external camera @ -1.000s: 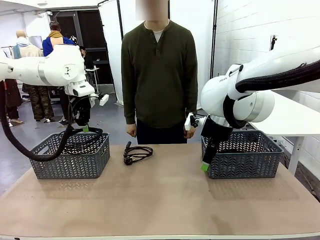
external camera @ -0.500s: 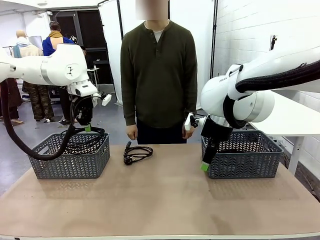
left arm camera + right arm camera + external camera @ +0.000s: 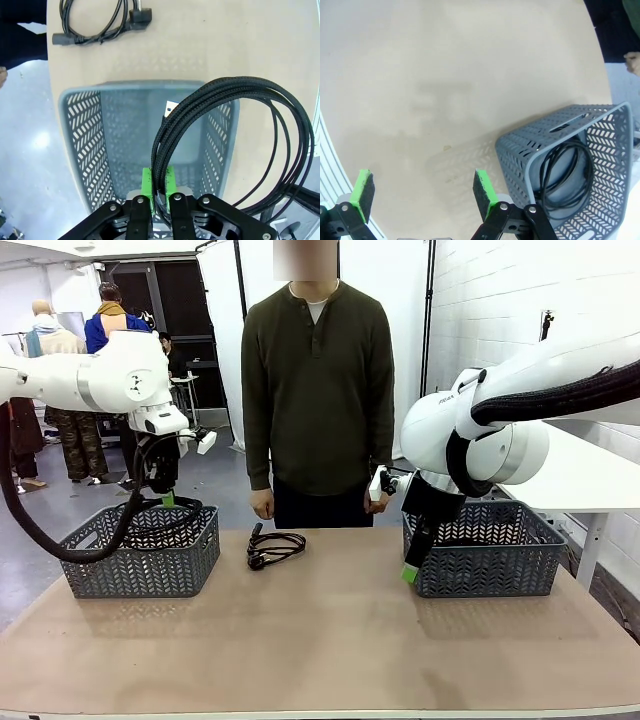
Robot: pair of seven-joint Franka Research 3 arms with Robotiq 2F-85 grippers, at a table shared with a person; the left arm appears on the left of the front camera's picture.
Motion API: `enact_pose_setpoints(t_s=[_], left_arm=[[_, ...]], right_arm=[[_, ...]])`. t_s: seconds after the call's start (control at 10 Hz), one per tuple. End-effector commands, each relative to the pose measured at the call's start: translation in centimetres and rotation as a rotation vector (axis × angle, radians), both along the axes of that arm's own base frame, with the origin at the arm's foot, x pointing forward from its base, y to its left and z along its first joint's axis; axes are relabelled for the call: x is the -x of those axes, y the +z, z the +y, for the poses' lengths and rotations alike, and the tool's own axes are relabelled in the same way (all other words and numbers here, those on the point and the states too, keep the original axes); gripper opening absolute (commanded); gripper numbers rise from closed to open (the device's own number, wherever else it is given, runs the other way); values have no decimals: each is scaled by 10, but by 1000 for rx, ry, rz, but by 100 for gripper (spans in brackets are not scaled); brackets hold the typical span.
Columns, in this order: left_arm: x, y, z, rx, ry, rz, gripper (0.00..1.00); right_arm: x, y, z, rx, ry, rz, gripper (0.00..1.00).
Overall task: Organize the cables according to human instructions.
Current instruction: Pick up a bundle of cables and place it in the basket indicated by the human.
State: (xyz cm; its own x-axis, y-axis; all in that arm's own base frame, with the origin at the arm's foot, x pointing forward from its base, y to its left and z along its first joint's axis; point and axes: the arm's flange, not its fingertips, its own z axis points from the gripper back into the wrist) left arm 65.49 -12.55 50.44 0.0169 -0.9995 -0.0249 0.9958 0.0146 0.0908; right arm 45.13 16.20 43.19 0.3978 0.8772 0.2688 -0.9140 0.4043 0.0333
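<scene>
Left wrist view shows the delivery step, as I judge it: the left tool (image 3: pixel 159 182) has its green pads pinched shut on the held cable (image 3: pixel 161 150), a black coil of several turns, hanging over the left basket (image 3: pixel 145 86). Much of the loop spreads toward three o'clock in this view, across that wall of the basket and past it. So the next move calls for shifting the coil until the whole loop clears the wall, lowering it, and only then parting the pads. After that the loose cable (image 3: pixel 95 25), lying flat on the table (image 3: pixel 250 40) at eleven o'clock beyond the basket's far rim, would be left to sort, on the word of the person (image 3: pixel 318 390).

Front view sets the left basket at nine o'clock on the table and the right basket (image 3: pixel 490 560) at three o'clock, the loose cable between them toward twelve o'clock, just before the person. The left arm reaches in from nine o'clock, wrist bent so the tool points straight down above its basket, the coil's lower turns at about rim height. The right arm hangs with the right tool (image 3: pixel 410 570) pointing down just beside the nine o'clock wall of the right basket, jaws wide apart and empty. A coiled cable (image 3: pixel 543 176) lies inside that basket.
</scene>
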Motion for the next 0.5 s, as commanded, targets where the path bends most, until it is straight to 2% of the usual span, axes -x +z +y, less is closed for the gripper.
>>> enact_pose_setpoints(t_s=[0.0, 0.4], left_arm=[[-14, 7, 17, -24, -14, 7, 0], [-46, -4, 31, -62, 17, -11, 0]], right_arm=[[0, 0, 0, 2, 8, 5, 100], [0, 0, 0, 2, 8, 5, 100]])
